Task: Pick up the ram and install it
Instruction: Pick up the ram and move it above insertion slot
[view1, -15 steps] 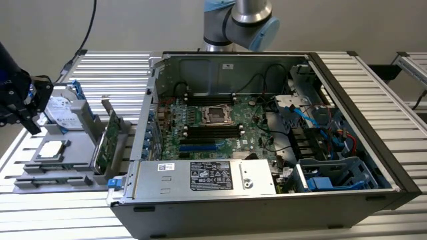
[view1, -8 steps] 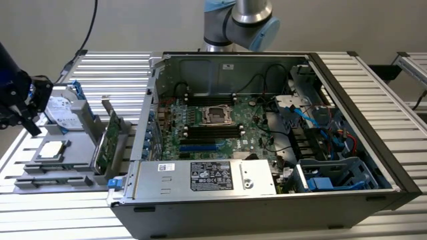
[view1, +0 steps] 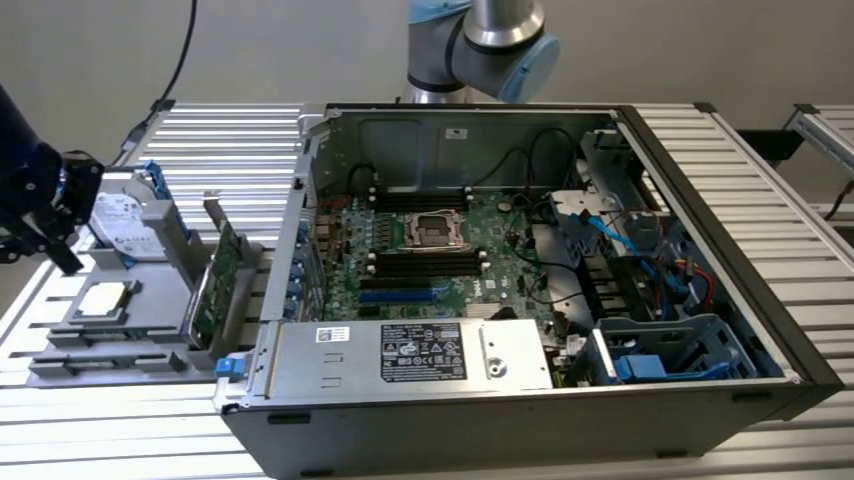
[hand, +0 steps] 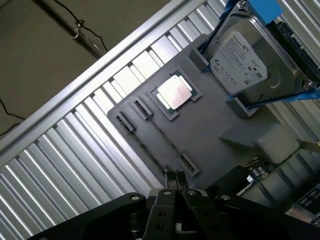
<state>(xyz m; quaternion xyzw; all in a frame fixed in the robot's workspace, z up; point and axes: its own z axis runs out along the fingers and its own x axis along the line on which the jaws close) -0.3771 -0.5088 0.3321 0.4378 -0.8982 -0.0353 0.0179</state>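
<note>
Tool (hand: 173, 176): hanging just above the grey tray (hand: 210, 130); being shut narrow, on nothing; treating the ram (hand: 159, 145) as light, stiff, fragile; favouring the bare long edges, avoiding chips.

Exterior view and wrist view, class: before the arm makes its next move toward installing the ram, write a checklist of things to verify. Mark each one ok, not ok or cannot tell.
1. The gripper is over the grey holder: ok.
2. The ram sits on that holder: cannot tell.
3. The ram is in the gripper: not ok.
4. The case is open: ok, the motherboard is exposed.
5. The black slots are free: ok, they look empty.
6. A low path from holder to case is free: not ok, the expansion card stands upright between them.
</note>
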